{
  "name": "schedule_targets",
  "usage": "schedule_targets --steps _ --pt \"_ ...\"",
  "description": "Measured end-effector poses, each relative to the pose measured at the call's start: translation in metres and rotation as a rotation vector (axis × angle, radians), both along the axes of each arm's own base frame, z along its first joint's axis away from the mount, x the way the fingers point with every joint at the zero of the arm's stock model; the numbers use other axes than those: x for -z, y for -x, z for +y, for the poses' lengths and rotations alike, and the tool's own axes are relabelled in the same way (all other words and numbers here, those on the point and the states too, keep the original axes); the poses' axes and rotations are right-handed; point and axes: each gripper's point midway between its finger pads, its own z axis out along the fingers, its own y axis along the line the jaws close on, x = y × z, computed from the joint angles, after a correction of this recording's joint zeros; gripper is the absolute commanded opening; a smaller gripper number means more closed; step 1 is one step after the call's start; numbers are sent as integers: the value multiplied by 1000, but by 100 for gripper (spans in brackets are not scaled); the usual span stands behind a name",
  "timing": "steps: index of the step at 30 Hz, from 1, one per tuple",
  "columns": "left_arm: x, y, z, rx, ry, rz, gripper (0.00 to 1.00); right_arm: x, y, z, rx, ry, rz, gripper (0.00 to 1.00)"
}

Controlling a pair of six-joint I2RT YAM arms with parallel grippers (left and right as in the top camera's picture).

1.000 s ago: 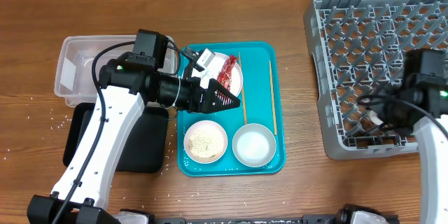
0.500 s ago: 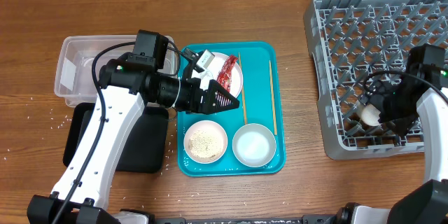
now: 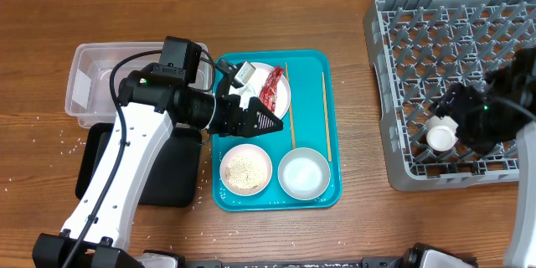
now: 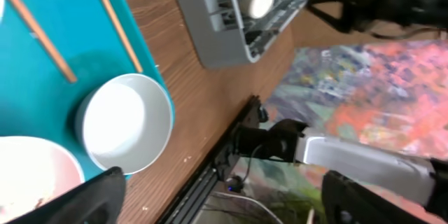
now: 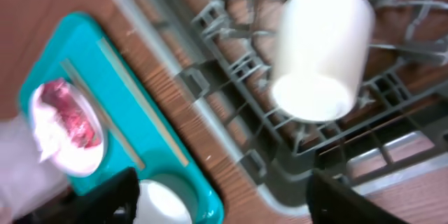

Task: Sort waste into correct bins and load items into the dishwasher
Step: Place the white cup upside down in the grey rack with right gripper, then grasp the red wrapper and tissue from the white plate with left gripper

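Observation:
The small white cup (image 3: 440, 136) stands tilted in the grey dish rack (image 3: 452, 50), near its front edge; it also shows in the right wrist view (image 5: 318, 49). My right gripper (image 3: 466, 122) is open and empty just beside and above the cup. My left gripper (image 3: 280, 122) is open and empty over the teal tray (image 3: 314, 67), next to the white plate (image 3: 280, 99) that holds the red-and-silver wrapper (image 3: 270, 89) and the napkin (image 3: 244, 75). A dish of rice crumbs (image 3: 245, 168), a white bowl (image 3: 303, 173) and two chopsticks (image 3: 326, 117) lie on the tray.
The clear tub (image 3: 105, 84) stands left of the teal tray, with the black tray (image 3: 151, 167) in front of it. Loose crumbs dot the wood at the far left (image 3: 50, 130). The rack fills the right side of the table.
My right gripper has let go of the cup and drawn back from it. The cup now stands tilted in the rack. The left arm has not moved.

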Motion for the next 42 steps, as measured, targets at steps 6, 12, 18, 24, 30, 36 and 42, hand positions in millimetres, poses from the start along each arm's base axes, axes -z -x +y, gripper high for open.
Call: schedule_targets --steps 6,12,18,24,30,36,42 --pt "19 2 2 -16 -138 7 86 -23 6 36 -143 -19 -97 18" --pt "27 8 -4 -2 -202 9 86 -11 2 18 -57 76 -60 4" --pt "30 9 -2 -9 -222 19 87 57 -2 -2 56 116 144 4" --pt "34 11 2 -13 -249 32 87 86 -4 -27 153 153 242 4" --pt "35 10 3 -16 -258 29 87 84 -11 -62 276 180 194 4" --pt "34 10 3 -16 -257 25 86 80 -22 -61 254 132 133 26" --pt "37 8 5 -27 -277 26 84 43 -36 -26 89 -8 -25 39"
